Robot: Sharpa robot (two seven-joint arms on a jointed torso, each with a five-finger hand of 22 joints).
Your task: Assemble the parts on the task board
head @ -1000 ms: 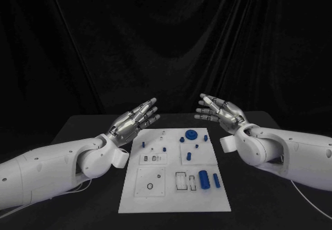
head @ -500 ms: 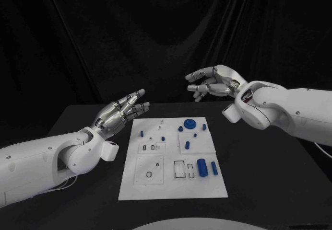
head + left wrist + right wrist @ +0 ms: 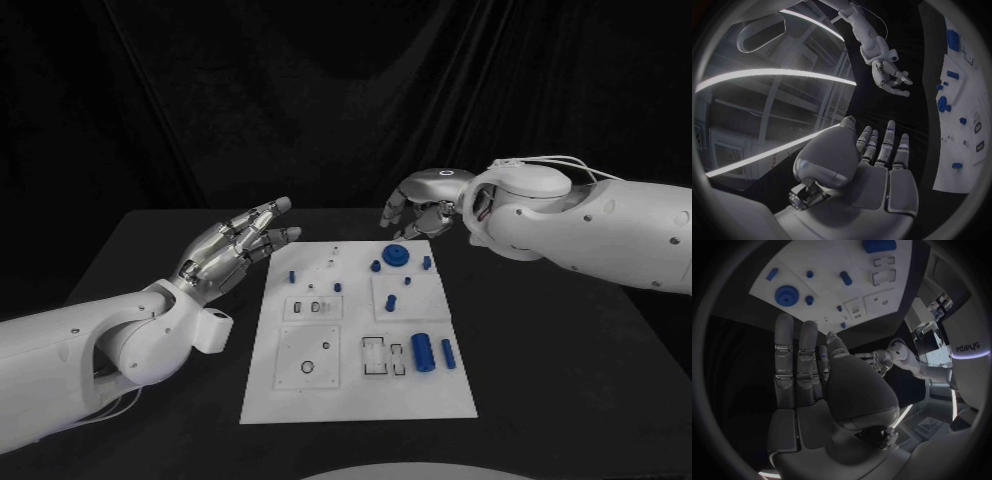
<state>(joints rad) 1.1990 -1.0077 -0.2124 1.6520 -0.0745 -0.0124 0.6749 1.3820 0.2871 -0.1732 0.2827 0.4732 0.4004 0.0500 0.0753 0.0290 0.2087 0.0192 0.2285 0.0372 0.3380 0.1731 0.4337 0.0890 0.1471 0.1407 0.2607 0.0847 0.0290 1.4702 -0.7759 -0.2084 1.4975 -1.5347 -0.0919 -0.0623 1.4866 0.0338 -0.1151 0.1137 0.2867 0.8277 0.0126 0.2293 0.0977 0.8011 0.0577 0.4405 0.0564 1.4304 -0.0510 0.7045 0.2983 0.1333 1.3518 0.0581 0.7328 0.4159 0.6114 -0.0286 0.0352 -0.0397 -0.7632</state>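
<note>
Left hand point(image 3: 231, 246) fingers straight and a bit apart, palm inward, holding nothing, hovering just off board's left edge. Right hand point(image 3: 423, 205) turned over, fingers pointing down, loosely apart, nothing in them, hanging above board's far end. Board point(image 3: 361, 395) flat mid table point(image 3: 577, 380), long way running away from robot. Parts on it: round blue disc point(image 3: 397, 253) near far edge right under right hand, small blue pegs point(image 3: 291, 275) scattered around, fat blue cylinder point(image 3: 423, 351) plus thinner one point(image 3: 447, 352) beside it on right side nearer robot.
</note>
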